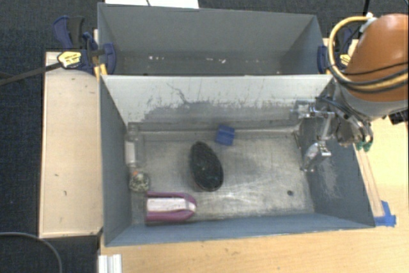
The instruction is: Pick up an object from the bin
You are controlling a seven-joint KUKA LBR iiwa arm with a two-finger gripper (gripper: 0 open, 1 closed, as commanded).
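Where my arm comes in over the right-hand rim of the grey metal bin [211, 99], the contents stand as follows.

1. Pincer [312, 160]: low inside the bin, just beside the right sloping wall, over bare, scuffed floor. Wide or narrow: I cannot tell from this angle. Above it sit my orange cover [383, 48] and a loop of cables [342, 70].

2. Black oval object [206, 166], dotted surface: lying flat on the bin floor, well apart from my pincer towards the view's left, at about the same depth. It is one of the two items nearest to me and touches none of the others.

3. Blue block [224, 135], small and squarish: also to the view's left of my pincer, a little farther back, against the foot of the rear wall. Near the black oval object but apart from it.

4. Purple and white flat object [169, 206]: far from my pincer, in the near left corner, lying lengthwise along the front wall.

5. Small mottled round thing [138, 182]: beyond the purple item, by the left wall, just behind it.

6. Small white tube [130, 151]: farthest from my pincer, lying along the foot of the left wall.
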